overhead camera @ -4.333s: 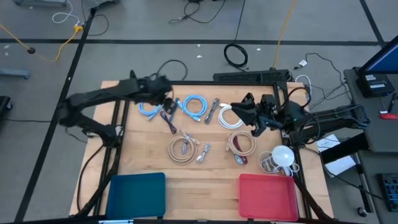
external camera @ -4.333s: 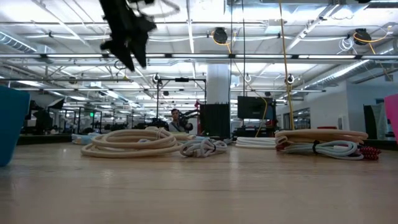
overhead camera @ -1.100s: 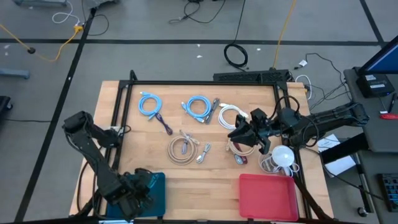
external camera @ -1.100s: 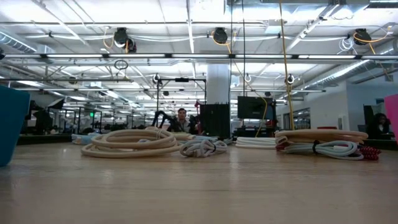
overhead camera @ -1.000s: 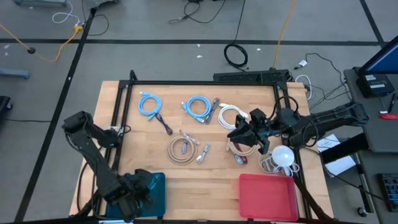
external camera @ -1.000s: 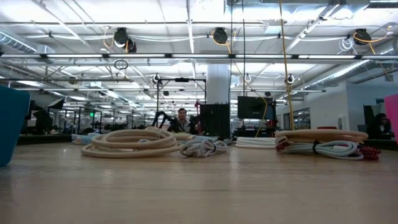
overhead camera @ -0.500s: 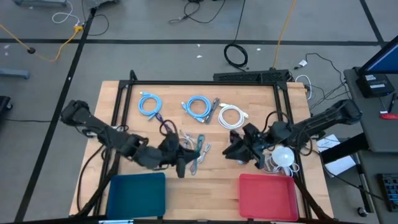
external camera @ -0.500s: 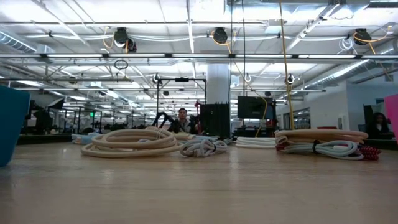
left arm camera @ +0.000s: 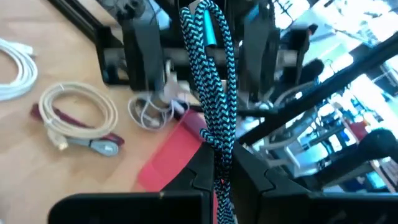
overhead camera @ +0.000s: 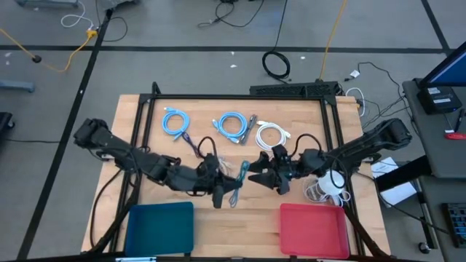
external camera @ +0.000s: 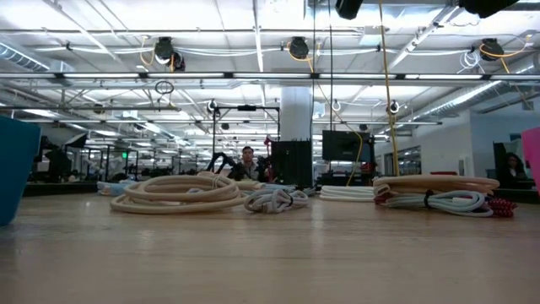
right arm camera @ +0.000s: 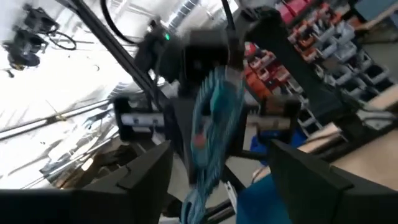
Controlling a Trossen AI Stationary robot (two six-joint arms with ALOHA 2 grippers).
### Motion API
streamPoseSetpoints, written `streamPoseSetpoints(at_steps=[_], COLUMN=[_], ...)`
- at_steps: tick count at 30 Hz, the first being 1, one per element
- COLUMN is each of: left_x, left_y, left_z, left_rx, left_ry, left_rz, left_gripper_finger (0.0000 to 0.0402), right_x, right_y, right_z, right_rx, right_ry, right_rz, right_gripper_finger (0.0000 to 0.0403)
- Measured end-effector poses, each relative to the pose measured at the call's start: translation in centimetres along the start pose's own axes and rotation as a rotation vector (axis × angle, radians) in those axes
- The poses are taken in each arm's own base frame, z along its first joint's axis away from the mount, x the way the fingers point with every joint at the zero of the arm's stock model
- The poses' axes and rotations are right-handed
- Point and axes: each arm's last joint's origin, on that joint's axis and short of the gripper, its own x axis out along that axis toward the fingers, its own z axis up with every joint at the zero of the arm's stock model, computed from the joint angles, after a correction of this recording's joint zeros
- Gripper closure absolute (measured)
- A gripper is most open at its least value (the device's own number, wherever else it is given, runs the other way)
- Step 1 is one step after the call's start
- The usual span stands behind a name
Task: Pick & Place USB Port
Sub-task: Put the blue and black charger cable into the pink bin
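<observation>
Teal-and-black braided USB cable [overhead camera: 234,182] is seen from above held up over the middle of the wooden table [overhead camera: 306,109], between the two arms. The left gripper [overhead camera: 222,191] is clamped shut on it, while the right gripper [overhead camera: 256,175] faces it from just beside, fingers spread apart with nothing between them. Only a little of the cable is covered by the dark gripper bodies. A teal rectangular bin [overhead camera: 160,229] and a red rectangular bin [overhead camera: 314,231] sit at the near edge, both wholly in view. Two blue coiled cables [overhead camera: 231,125], a white coiled cable [overhead camera: 273,136] and a white round object [overhead camera: 333,182] lie farther back and to the right.

At table height, neither gripper's fingers are seen; only dark arm parts enter at the upper edge. Beige coiled cords [external camera: 181,192] lie across the middle, and the teal bin [external camera: 17,169] is cut off at the side. A person [external camera: 246,160] is made out faintly in the room behind.

From the left wrist, the braided cable [left arm camera: 211,74] rises from between closed fingers, with the other arm's parted fingers [left arm camera: 140,56] flanking it. A beige coil with a maroon band [left arm camera: 78,118] and the red bin [left arm camera: 174,155] show behind.

From the right wrist, the cable [right arm camera: 214,130] is blurred, hanging between wide-set fingers [right arm camera: 149,180].
</observation>
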Motion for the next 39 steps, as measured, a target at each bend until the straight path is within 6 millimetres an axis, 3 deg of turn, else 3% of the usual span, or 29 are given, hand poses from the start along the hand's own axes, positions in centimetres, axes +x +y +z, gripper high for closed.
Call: streamPoseSetpoints(at_steps=[10, 24, 28, 35, 39], left_x=[1.5, 3.0, 3.0, 2.7, 2.7], left_y=[0.5, 2.1, 2.1, 1.9, 1.9], left_z=[-0.9, 1.1, 1.0, 1.2, 1.2], left_rx=[-0.023, -0.029, -0.027, -0.028, -0.034], left_ry=[0.007, -0.031, -0.022, -0.022, -0.024], left_rz=[0.003, 0.004, 0.003, -0.011, -0.016], left_gripper_finger=[0.0378, 0.0379, 0.0379, 0.0379, 0.0373], right_x=[0.1, 0.1, 0.1, 0.1, 0.1], right_y=[-0.3, -0.3, -0.3, -0.3, -0.3], right_z=[0.8, 0.8, 0.8, 0.8, 0.9], right_rx=[0.022, 0.03, 0.053, 0.048, 0.055], right_ry=[-0.067, -0.063, -0.061, -0.046, -0.041], right_rz=[-0.008, -0.007, -0.006, 0.011, 0.022], right_gripper_finger=[0.0148, 0.0156, 0.0203, 0.0375, 0.0374])
